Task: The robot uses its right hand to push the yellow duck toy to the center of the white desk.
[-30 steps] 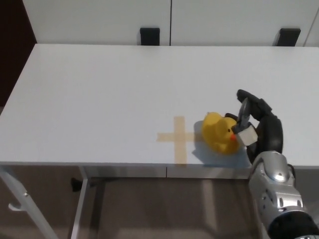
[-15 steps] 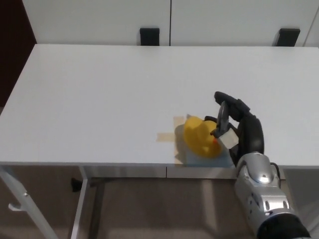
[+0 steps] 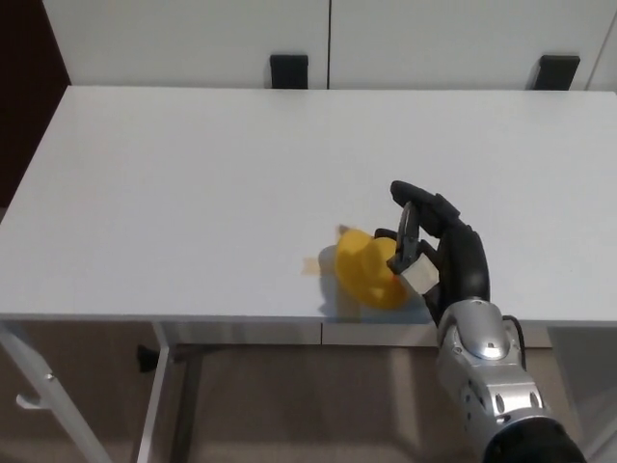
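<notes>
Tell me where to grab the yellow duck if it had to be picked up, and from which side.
Grip the yellow duck across its rounded body, coming from above and to the right, where the right hand already rests against it. The body looks like the widest, smoothest part; the left side is open desk, so probably nothing blocks a finger closing there.

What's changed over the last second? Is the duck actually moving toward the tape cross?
Yes. The right hand has swept toward the robot's left, pushing the yellow duck along the near edge of the white desk. The duck sat right of the tape cross a second ago; now it covers most of it. The hand pushes from the duck's right side without gripping it. The desk and the cross have not moved.
</notes>
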